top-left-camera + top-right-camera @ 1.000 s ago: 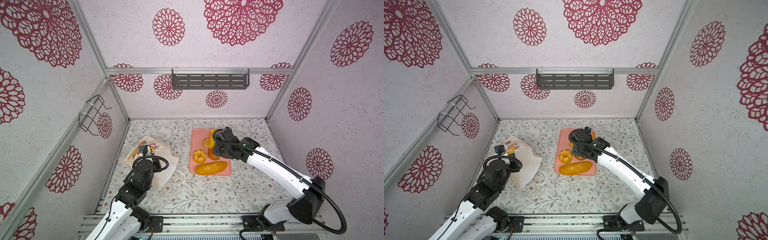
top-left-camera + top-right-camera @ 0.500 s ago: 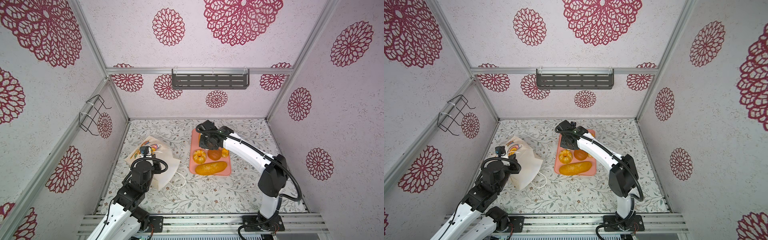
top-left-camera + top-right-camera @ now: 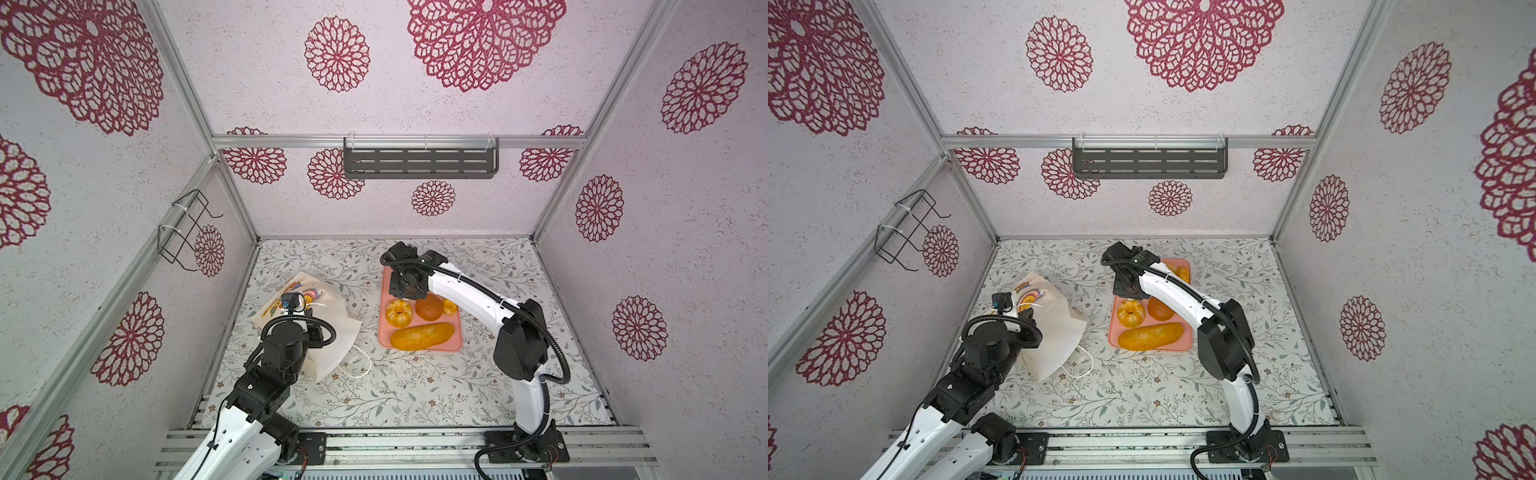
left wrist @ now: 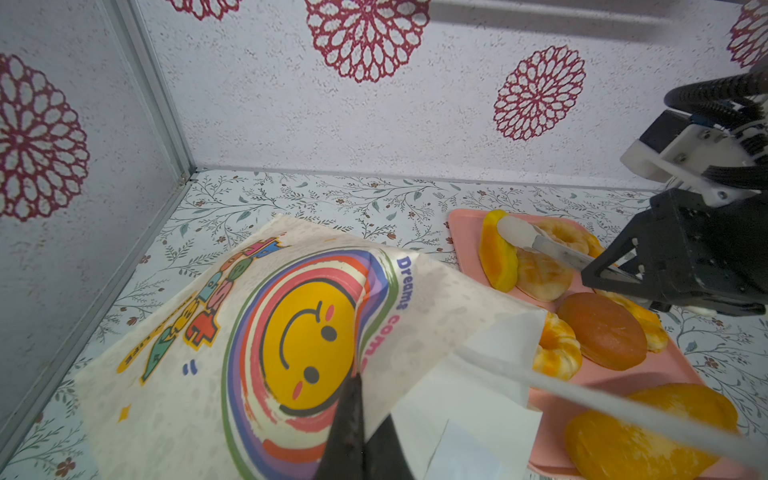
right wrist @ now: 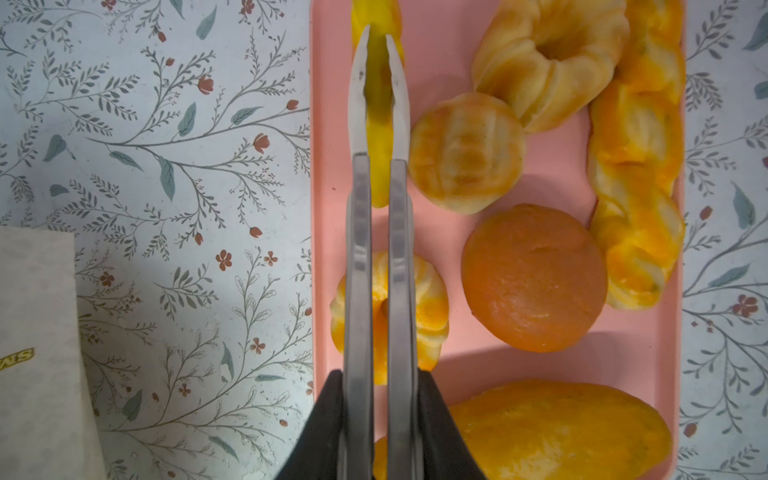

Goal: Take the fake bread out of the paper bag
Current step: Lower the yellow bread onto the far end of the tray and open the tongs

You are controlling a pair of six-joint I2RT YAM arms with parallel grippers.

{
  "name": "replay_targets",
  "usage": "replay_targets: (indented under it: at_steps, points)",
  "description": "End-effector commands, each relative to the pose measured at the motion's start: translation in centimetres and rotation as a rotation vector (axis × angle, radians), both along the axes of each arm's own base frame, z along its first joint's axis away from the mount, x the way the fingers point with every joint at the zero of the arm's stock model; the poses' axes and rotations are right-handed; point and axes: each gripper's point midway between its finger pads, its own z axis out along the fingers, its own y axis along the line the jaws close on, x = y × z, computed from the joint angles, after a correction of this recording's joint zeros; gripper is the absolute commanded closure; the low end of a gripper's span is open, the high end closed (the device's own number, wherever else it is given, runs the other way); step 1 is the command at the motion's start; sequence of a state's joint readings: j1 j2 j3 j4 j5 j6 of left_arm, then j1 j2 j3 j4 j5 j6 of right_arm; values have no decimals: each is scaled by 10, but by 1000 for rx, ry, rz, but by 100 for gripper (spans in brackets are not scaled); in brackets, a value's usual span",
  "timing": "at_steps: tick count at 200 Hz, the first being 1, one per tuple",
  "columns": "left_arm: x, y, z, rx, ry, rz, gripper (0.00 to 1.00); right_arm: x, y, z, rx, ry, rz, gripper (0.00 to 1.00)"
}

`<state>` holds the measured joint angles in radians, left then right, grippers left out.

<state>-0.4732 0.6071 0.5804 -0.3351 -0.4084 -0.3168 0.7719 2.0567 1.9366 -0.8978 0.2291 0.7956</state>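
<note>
In both top views the paper bag (image 3: 332, 336) lies slumped near the left wall (image 3: 187, 307), the pink tray (image 3: 455, 323) apart, open table (image 3: 366, 289) between them. Left wrist: the left gripper (image 4: 355, 399) is clamped on the bag's edge. Right wrist: seven pieces of fake bread (image 5: 534, 278) crowd the tray, so unloading looks finished! The right gripper (image 5: 378, 41), nearly closed, straddles a yellow pastry (image 5: 377, 124) beside the rim; gripped or not, unclear.

FREE: near strip of table (image 3: 415, 395) and its whole right side | GAP: bare cloth between paper bag (image 3: 328, 332) and pink tray (image 5: 440, 50) | BLOCKED: left by bag, cord handle (image 3: 361, 365) and left arm (image 3: 282, 345); tray packed with fake bread (image 3: 422, 336), right arm (image 3: 465, 286) over its far end
</note>
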Motion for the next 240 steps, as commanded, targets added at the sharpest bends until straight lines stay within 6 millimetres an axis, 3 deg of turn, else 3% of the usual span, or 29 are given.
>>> replay_targets:
  at_steps: [1,41,92,174,240]
  points:
    - [0,0,8,-2,-19,-7,100,5,4,16,-6,-34,13,95]
    - [0,1,9,-1,-20,-3,100,10,10,16,0,-42,35,75]
    - [0,0,7,0,-15,-7,100,11,8,22,1,-56,39,65]
    - [-1,1,7,-3,-14,-2,100,10,1,34,-6,-76,46,63]
    - [-1,0,5,-4,-10,-5,100,9,10,46,55,-91,70,65]
